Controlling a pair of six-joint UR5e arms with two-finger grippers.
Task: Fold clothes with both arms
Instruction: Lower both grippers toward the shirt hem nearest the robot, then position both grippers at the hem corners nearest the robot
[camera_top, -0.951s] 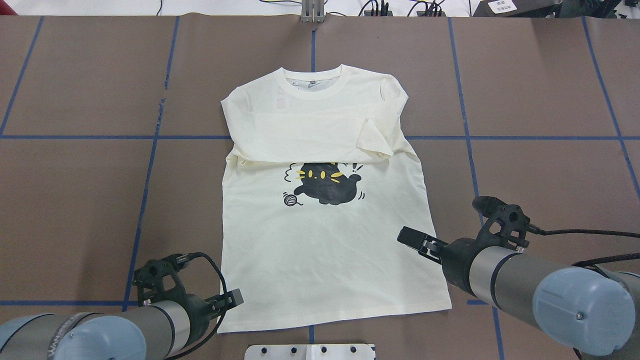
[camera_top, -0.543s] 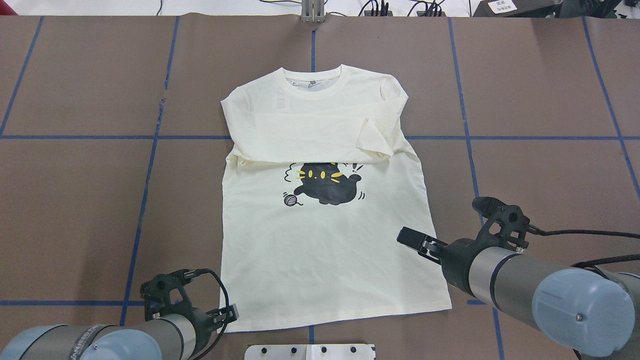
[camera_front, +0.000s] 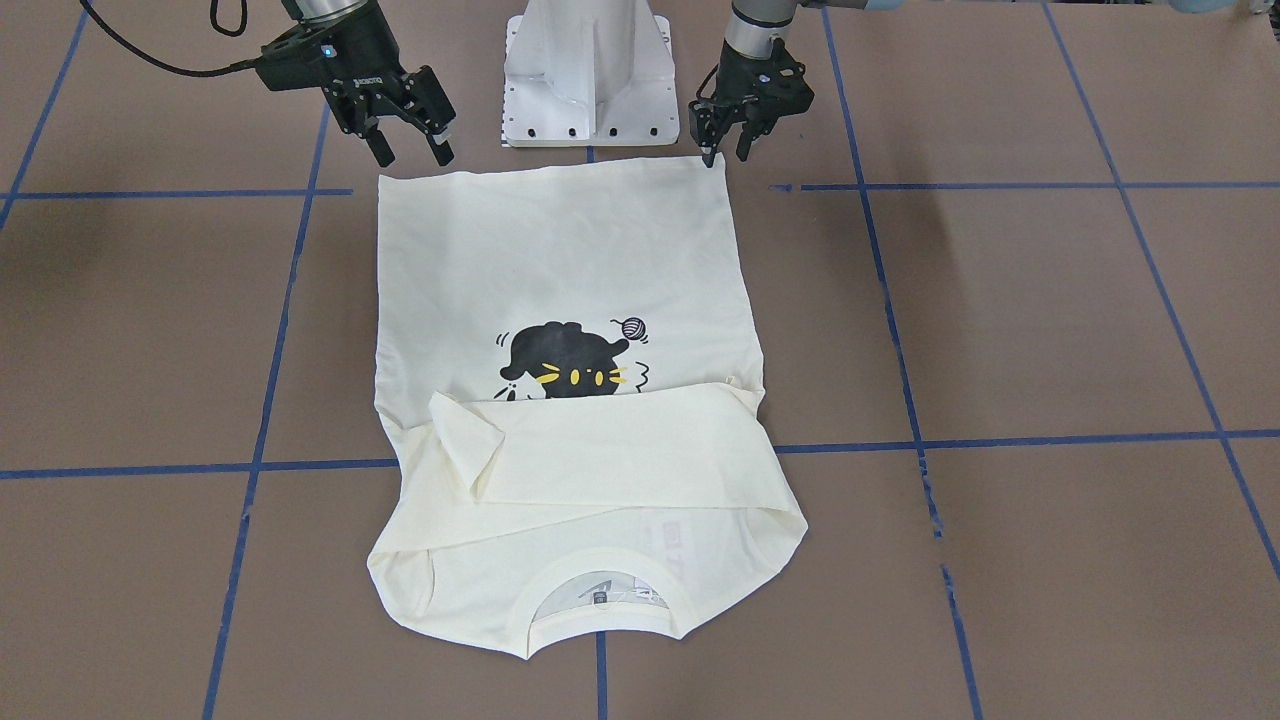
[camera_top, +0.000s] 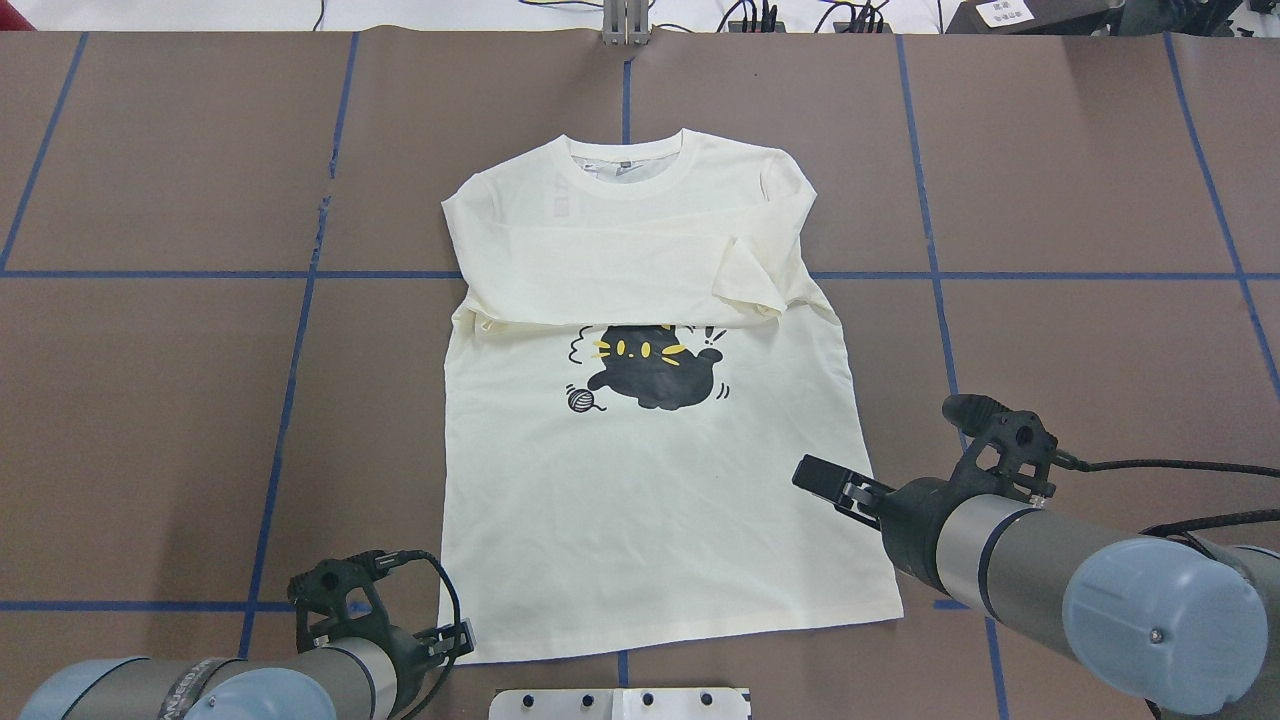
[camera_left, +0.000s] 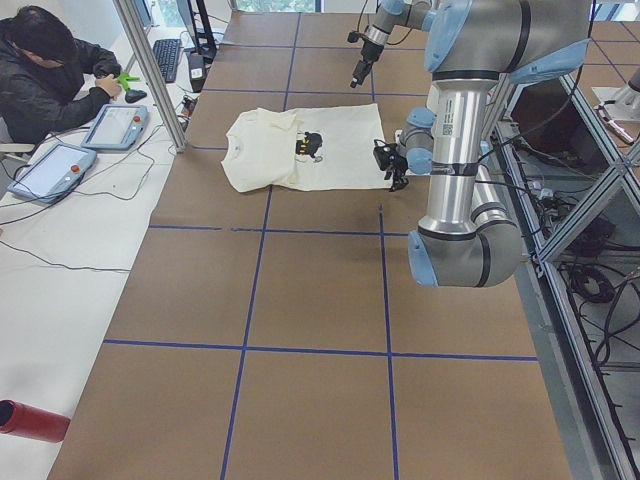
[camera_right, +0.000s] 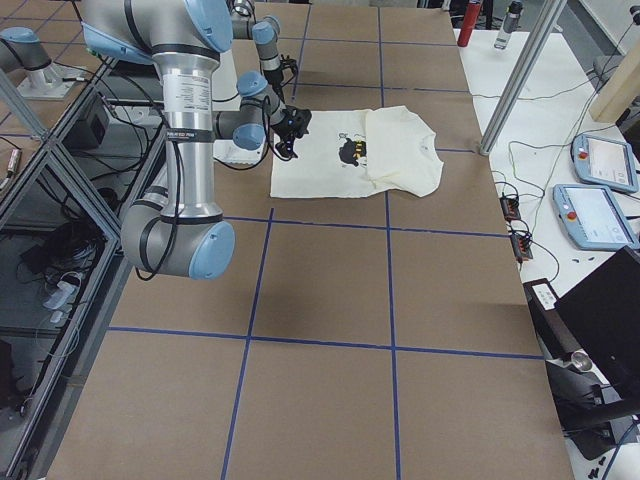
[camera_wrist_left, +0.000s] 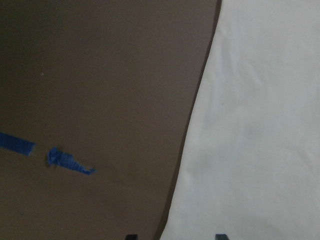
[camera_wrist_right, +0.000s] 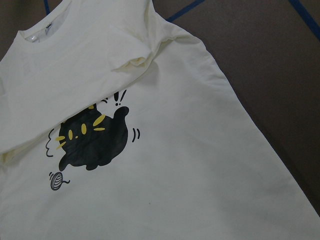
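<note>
Shirt (camera_top: 650, 500) lay flat mid-table (camera_top: 150, 400), print up, sleeves folded across the chest, collar at the far end. Left gripper (camera_front: 726, 152) sat low at the near hem corner, fingers apart w/ the shirt's side edge between them, gripping nothing. Right gripper (camera_front: 412, 148) hovered above the opposite side edge near the hem, spread wide, holding nothing. White base (camera_front: 590, 70) stood right by the hem. Blue tape lines (camera_top: 200, 273) crossed the table; brown surface stretched wide either side.
</note>
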